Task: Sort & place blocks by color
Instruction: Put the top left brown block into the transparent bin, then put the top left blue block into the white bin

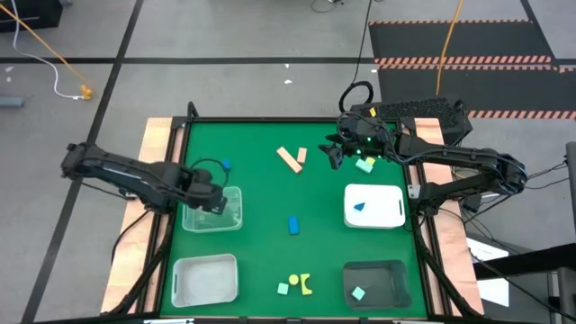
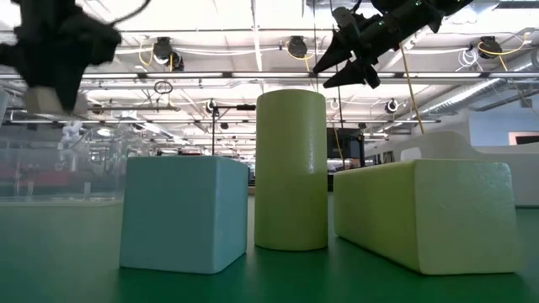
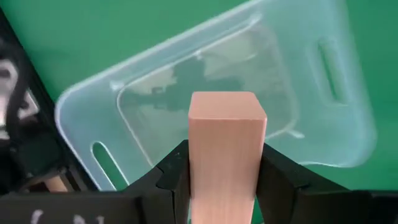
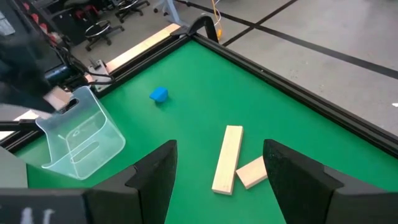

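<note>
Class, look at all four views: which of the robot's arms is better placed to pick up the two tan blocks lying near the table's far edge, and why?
Right. The right gripper hangs open to the right of the tan blocks, while the left gripper is busy holding a tan block over the clear tray.

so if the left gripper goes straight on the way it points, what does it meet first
Likely the clear tray. The left gripper, shut on a tan block, points down into that tray, whose floor looks bare beneath the block. How far above the tray it hangs is unclear.
</note>
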